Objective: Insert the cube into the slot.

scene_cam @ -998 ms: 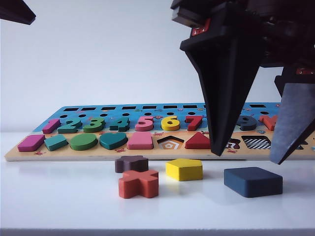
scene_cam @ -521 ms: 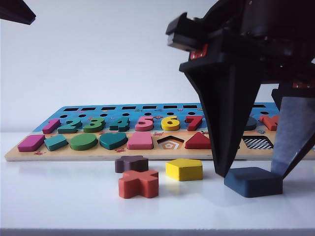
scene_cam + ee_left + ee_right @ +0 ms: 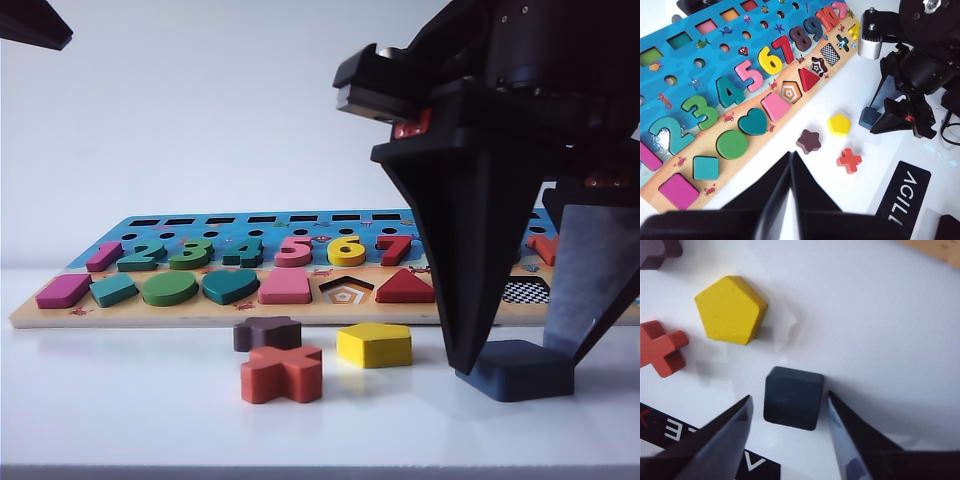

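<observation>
Exterior view: a glossy white table (image 3: 140,410) runs back to a plain pale wall, and the long puzzle board (image 3: 200,318) lies across it. The right gripper (image 3: 520,365) stands low at the front right, its two dark fingers either side of the cube (image 3: 525,372), which rests flat on the table; whether they touch it cannot be told. The near finger hides much of the board's right end, but most of the checkered slot (image 3: 527,291) shows. Left wrist view: the left gripper (image 3: 791,165) hangs above the board's near edge, jaws together in a point; the cube (image 3: 869,118) is partly hidden behind the other arm, and the slot (image 3: 830,54) lies open far up the board. Right wrist view: the fingers stand apart with a gap on each side of the cube (image 3: 791,397); the yellow pentagon (image 3: 730,309) and the red cross (image 3: 661,348) lie nearby, the latter cut by the frame edge.
</observation>
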Robot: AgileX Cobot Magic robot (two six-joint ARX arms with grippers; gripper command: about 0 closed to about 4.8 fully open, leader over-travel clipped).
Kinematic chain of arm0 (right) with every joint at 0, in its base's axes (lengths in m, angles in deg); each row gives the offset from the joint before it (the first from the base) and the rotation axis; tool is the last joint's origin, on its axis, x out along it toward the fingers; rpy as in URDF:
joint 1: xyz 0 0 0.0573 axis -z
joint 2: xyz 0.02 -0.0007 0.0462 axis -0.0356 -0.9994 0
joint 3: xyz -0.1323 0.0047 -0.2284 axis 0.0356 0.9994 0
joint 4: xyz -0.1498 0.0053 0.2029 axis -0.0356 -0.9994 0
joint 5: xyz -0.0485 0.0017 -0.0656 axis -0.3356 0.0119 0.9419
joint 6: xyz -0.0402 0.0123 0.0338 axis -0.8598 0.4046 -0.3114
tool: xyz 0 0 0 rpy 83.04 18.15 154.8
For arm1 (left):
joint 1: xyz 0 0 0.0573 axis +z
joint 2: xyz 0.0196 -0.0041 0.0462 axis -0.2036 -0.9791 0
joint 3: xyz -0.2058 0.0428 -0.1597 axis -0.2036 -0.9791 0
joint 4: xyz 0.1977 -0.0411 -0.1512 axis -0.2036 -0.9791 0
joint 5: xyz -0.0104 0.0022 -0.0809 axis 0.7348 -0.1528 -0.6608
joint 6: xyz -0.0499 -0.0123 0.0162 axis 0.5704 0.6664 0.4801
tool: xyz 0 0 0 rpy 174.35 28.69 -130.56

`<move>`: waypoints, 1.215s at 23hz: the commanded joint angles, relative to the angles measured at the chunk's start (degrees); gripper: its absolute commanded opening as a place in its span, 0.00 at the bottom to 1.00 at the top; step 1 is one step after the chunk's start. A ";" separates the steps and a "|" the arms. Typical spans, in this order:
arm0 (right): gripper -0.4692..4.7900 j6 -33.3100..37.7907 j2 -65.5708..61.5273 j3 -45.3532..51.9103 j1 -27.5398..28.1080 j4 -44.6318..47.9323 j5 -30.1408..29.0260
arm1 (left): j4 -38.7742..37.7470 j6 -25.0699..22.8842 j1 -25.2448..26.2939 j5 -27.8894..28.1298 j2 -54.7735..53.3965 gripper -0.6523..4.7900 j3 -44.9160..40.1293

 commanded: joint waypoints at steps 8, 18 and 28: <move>0.40 -1.18 0.09 -0.46 -0.07 0.15 1.09 | 0.81 -0.33 -0.02 -0.11 0.09 0.14 0.09; 0.37 -2.84 0.17 -6.25 0.02 -1.22 4.81 | 0.81 -0.35 -0.02 -0.11 0.09 0.14 0.09; 0.36 1.29 0.55 -10.19 6.47 -1.84 11.21 | 0.79 -0.33 -0.02 -0.11 0.09 0.14 0.09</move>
